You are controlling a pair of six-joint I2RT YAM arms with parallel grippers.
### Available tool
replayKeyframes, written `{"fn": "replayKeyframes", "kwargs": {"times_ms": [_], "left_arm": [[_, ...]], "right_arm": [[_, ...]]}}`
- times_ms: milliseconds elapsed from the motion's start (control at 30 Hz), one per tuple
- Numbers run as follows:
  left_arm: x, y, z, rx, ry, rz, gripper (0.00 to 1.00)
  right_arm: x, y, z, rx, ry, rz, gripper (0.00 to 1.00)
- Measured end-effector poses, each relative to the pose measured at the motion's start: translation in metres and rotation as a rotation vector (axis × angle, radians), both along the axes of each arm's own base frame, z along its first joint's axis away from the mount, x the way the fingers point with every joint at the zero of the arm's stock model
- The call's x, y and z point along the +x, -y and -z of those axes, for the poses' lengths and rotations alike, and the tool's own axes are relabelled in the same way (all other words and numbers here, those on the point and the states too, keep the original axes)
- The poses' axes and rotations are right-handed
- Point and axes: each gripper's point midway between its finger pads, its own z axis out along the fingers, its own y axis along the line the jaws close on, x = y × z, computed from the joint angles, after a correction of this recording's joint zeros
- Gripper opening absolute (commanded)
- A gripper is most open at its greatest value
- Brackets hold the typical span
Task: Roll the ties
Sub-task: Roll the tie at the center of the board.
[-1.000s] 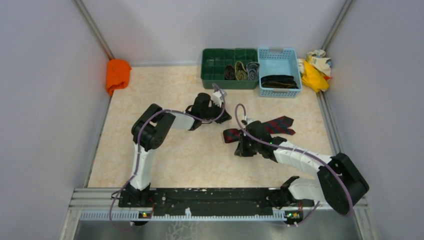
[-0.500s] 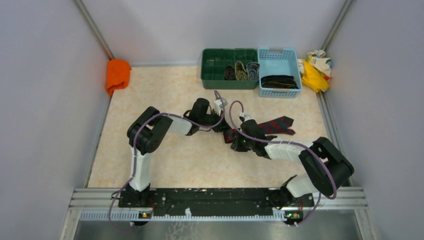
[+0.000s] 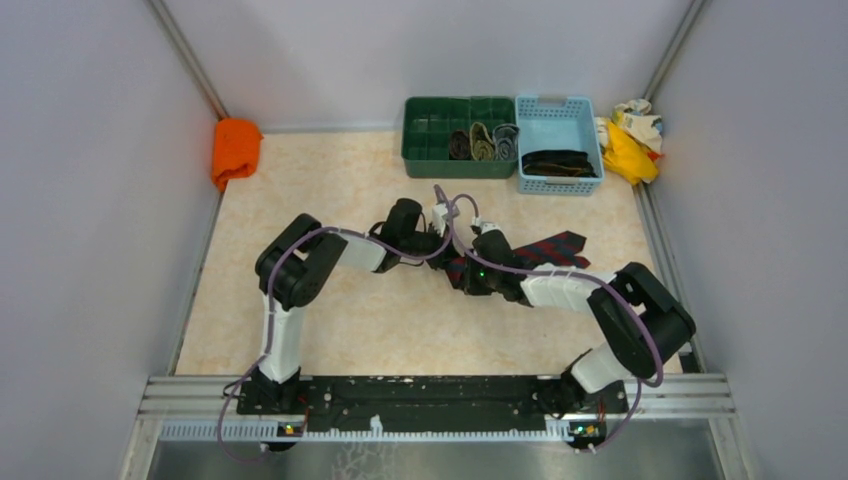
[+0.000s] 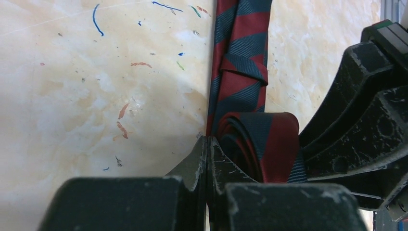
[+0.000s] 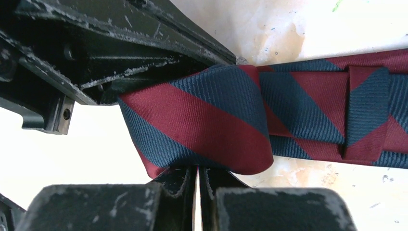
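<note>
A dark red tie with navy stripes lies mid-table, its left end wound into a small roll. My left gripper is shut and holds nothing; in the left wrist view its tips rest against the roll's left side. My right gripper is shut too, with nothing between its fingers; its tips touch the roll from the opposite side. The unrolled length runs off flat to the right. Each gripper's black body fills part of the other's wrist view.
A green divided bin at the back holds three rolled ties. Beside it a light blue basket holds dark ties. An orange cloth lies far left, yellow-and-cream rags far right. Walls enclose three sides.
Both arms closed in on the tie's rolled end: the left gripper came nearer, the right gripper slid back and a little left. Both stayed shut.
</note>
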Motion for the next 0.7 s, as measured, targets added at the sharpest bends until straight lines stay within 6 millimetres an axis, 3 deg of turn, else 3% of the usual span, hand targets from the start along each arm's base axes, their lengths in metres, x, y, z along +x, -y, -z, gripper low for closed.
{"fn": "replayKeyframes", "kwargs": {"times_ms": [200, 367, 467, 600, 700], "left_arm": [[0.019, -0.004, -0.002, 0.036, 0.017, -0.054, 0.00], [0.045, -0.003, -0.011, 0.052, 0.042, -0.088, 0.00], [0.057, 0.006, -0.022, 0.028, 0.064, -0.084, 0.00], [0.059, 0.012, -0.030, 0.009, 0.072, -0.088, 0.00], [0.057, -0.007, -0.025, 0.041, 0.054, -0.208, 0.00]], "right_arm": [[-0.015, 0.014, -0.007, -0.039, -0.018, -0.007, 0.00], [-0.025, 0.027, -0.036, -0.033, 0.028, 0.007, 0.00], [-0.027, 0.032, -0.043, -0.037, 0.043, 0.016, 0.01], [-0.032, 0.040, -0.041, -0.089, 0.038, 0.009, 0.04], [-0.033, 0.037, -0.051, -0.145, 0.066, -0.023, 0.07]]}}
